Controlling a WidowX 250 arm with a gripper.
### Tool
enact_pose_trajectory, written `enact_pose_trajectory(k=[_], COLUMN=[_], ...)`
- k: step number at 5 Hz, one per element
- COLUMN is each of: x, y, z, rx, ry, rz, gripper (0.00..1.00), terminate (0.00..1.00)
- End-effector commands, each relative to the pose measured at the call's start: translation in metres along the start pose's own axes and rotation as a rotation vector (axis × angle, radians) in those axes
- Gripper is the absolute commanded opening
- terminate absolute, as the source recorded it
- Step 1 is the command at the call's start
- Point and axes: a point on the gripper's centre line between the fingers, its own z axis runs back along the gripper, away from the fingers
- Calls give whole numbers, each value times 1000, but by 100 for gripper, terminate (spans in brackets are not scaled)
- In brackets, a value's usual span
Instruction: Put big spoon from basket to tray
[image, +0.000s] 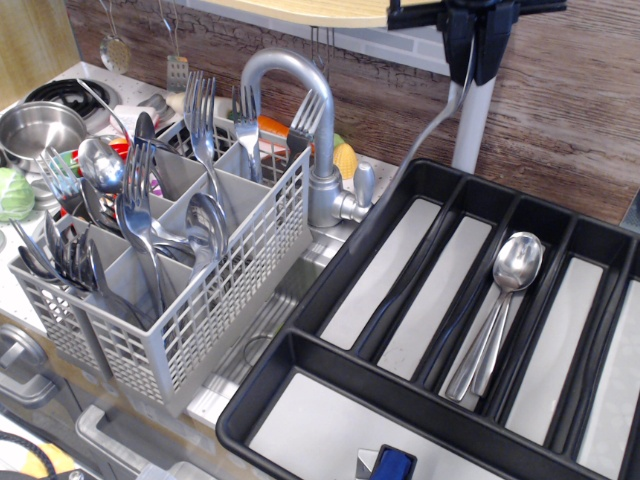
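My gripper (480, 68) is at the top of the view, above the far left corner of the black tray (318, 282). It is shut on a big spoon (432, 122); only the slim steel handle shows, hanging down and to the left toward the tray's back rim. Two spoons (513, 265) lie together in a middle compartment of the tray. The light grey basket (200, 320) stands at the left, holding several forks and spoons (100, 165) upright.
A grey faucet (305, 95) arches between basket and tray. A grey pole (478, 125) stands behind the tray, just behind my gripper. A steel pot (35, 125) sits at the far left. A small blue object (393, 465) lies in the tray's front compartment.
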Motion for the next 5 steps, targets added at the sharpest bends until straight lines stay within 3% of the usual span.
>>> enact_pose_trajectory(k=[1,3,5], x=[-12,-19,-22], y=[-11,-33,-36], z=[2,-21,-46], rx=[-143,-198,-281], ry=[7,76,95], rz=[58,131,164], gripper=[0,0,0], terminate=[0,0,0])
